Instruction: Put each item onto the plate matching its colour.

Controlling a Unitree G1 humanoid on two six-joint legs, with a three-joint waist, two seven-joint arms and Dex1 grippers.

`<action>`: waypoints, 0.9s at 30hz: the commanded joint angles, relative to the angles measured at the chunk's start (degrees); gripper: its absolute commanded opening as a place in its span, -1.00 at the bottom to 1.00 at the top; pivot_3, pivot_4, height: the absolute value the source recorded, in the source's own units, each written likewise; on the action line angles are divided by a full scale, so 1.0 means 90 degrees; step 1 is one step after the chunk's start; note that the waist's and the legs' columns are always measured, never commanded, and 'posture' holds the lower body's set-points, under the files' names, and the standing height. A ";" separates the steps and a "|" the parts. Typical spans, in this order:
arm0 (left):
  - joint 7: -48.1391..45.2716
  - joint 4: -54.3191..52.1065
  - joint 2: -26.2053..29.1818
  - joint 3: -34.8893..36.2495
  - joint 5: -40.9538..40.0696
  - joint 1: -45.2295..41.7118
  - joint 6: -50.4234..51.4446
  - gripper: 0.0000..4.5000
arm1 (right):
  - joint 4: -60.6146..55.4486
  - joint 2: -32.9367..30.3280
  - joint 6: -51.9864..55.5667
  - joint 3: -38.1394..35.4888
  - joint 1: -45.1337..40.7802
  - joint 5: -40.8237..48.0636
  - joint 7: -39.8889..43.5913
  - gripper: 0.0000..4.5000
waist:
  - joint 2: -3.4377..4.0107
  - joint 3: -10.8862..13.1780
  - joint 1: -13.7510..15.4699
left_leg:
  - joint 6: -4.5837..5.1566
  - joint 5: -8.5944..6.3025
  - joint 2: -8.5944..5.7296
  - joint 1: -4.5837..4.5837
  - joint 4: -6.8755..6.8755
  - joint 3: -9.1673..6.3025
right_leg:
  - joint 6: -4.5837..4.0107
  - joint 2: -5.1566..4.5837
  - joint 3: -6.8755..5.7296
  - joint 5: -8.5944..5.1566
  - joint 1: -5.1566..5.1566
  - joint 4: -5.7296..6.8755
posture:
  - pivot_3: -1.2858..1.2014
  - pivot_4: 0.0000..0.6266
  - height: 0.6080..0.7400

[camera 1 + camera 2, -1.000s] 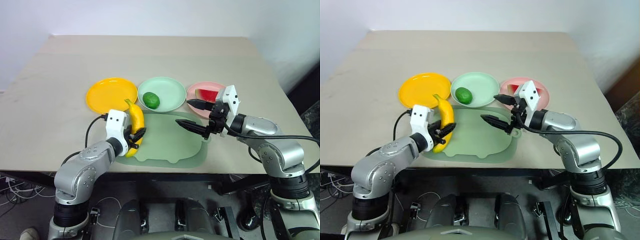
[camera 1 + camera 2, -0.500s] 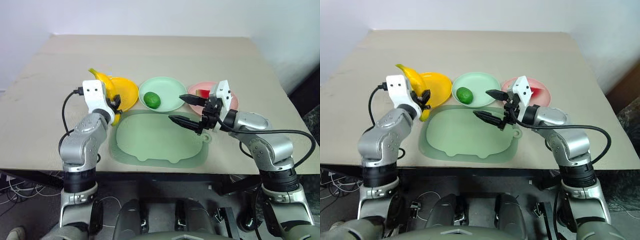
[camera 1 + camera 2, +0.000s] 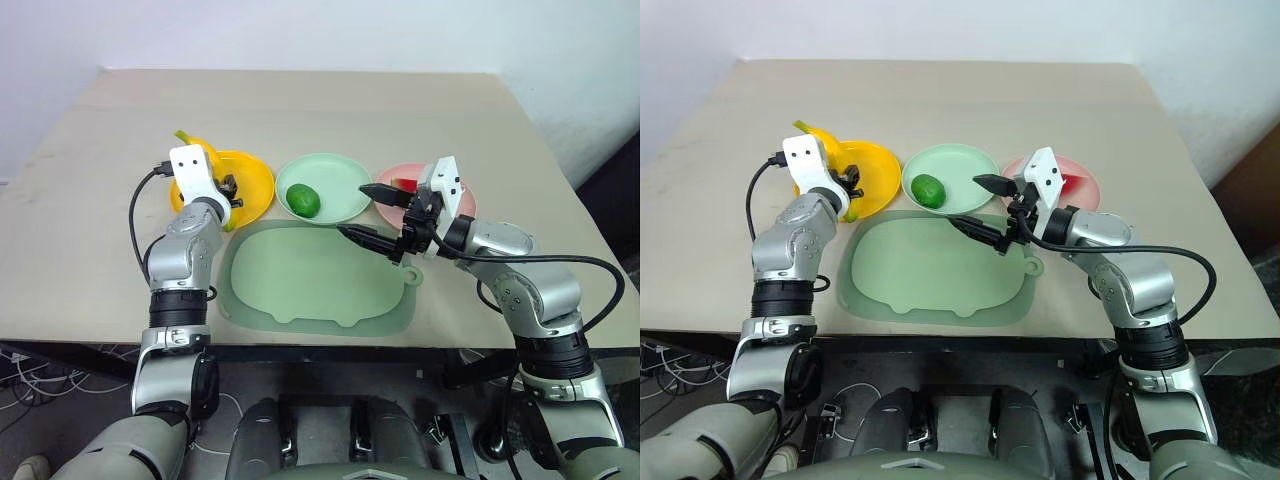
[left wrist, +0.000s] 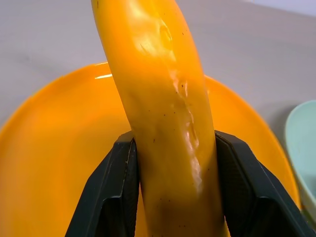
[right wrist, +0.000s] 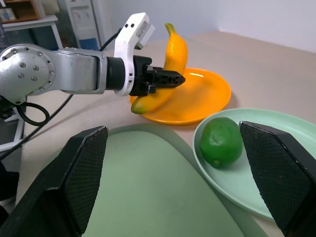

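My left gripper is shut on the yellow banana, its black fingers clamped on either side. The banana is held steeply tilted over the near part of the orange-yellow plate; whether it touches the plate I cannot tell. A dark-green lime lies on the mint plate. On the pink plate rests the red watermelon wedge, partly hidden behind my right wrist. My right gripper hovers open and empty between the mint and pink plates, over the mat's far edge.
A large translucent green mat with a tab lies near the table's front edge, in front of the three plates. The beige table stretches bare behind the plates. A black cable loops from my left wrist.
My left arm carried the banana from the mat's left edge forward and to the left, over the orange-yellow plate. The right gripper stayed almost in place, still open.
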 commanded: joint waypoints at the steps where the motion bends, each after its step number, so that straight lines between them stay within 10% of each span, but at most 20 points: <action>1: -0.0227 -0.0086 -0.0085 0.0008 -0.0134 -0.0165 -0.0099 0.24 | -0.0110 0.0049 -0.0188 -0.0149 0.0020 -0.0072 -0.0139 1.00 | 0.0000 0.0000 0.0006 | 0.0000 0.0000 0.0000 0.0000 0.0000 0.0000 | 0.0000 0.0000 0.0000 0.0000 0.0000 0.0000 | 0.03 -0.52 0.32; 6: -0.0473 -0.0245 -0.0084 -0.0019 -0.0168 -0.0192 -0.0167 0.98 | -0.0252 0.0034 -0.0207 -0.0179 0.0175 -0.0054 -0.0247 1.00 | 0.0000 0.0000 -0.0007 | 0.0000 0.0000 0.0000 0.0000 0.0000 -0.0001 | 0.0000 0.0000 0.0001 0.0000 -0.0001 0.0001 | 0.03 -0.52 0.32; 27: -0.3956 -0.3929 0.0920 -0.0879 -0.0733 0.3502 -0.1695 0.98 | -0.0752 -0.0079 -0.0087 -0.0339 0.0635 0.0088 -0.0555 1.00 | 0.0001 0.0000 -0.0009 | -0.0002 0.0000 0.0003 0.0002 0.0002 -0.0003 | -0.0001 -0.0002 0.0003 0.0000 -0.0001 0.0003 | 0.03 -0.52 0.32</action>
